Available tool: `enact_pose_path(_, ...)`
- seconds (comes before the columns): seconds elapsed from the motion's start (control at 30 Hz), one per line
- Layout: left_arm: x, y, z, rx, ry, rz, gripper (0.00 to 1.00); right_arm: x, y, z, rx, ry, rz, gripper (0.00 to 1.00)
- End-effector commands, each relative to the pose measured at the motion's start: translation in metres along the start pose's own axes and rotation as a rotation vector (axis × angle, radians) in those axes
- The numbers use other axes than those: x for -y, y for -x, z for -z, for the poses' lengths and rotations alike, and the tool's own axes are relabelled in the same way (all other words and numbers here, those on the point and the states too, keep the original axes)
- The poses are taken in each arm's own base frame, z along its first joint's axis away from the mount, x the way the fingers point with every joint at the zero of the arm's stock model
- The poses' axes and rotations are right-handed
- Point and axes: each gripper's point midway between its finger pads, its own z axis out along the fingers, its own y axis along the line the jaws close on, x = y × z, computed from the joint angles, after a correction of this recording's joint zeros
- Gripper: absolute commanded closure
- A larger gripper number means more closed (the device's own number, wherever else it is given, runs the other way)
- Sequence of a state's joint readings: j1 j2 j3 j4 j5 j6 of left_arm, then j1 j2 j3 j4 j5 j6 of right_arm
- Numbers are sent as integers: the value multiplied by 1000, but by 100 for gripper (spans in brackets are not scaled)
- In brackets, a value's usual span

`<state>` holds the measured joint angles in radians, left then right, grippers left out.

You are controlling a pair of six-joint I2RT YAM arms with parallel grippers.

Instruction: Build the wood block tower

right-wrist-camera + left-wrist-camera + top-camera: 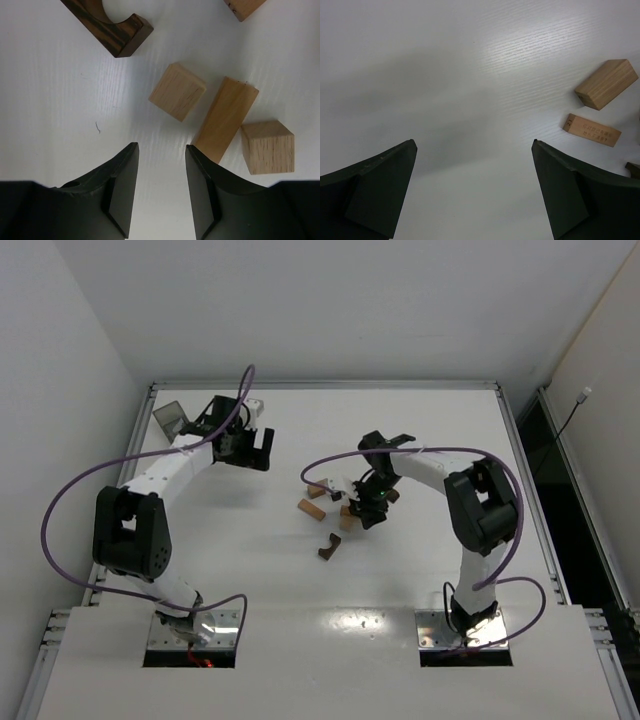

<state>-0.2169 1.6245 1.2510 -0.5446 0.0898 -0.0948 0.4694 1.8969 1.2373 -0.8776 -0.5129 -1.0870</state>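
**Twin tabletop arms: white links, black joints.**
The left arm [165,473] and right arm [425,468] share white tubular links and bulky black joint housings. Each trails a looping purple cable [43,540] and is anchored by metal base plates [228,626]. The fingers [120,195] are matte black wedges with flat inner faces.

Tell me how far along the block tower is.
Nothing is stacked: the tan cube, tan brick and dark arch lie loose. The right tool is mostly shut near them; the left tool is open, empty. All stacking is left.
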Motion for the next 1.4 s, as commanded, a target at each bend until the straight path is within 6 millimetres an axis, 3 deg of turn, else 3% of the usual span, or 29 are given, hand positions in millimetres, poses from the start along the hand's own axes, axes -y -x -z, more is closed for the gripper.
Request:
enact_pose_path(0.0,-3,19,5,49,-8,29,0,17,13,3,21,-34,12,61)
enact_pose_path(0.43,0,14,-6,20,-26,32,0,39,15,4,0,-84,-8,59)
enact_pose_path(0.83,-7,18,-8,22,-25,46,0,43,-1,-4,-65,-76,-60,54)
enact_pose_path(1.1,-5,8,-13,2,-34,67,0,56,1,-6,-85,-157,-89,53)
enact_pose_path(1.3,-6,6,-10,11,-25,66,0,54,4,-11,-109,-173,-106,53)
enact_pose_path(1.37,-8,6,-10,11,-16,57,0,53,3,-15,-122,-178,-96,57)
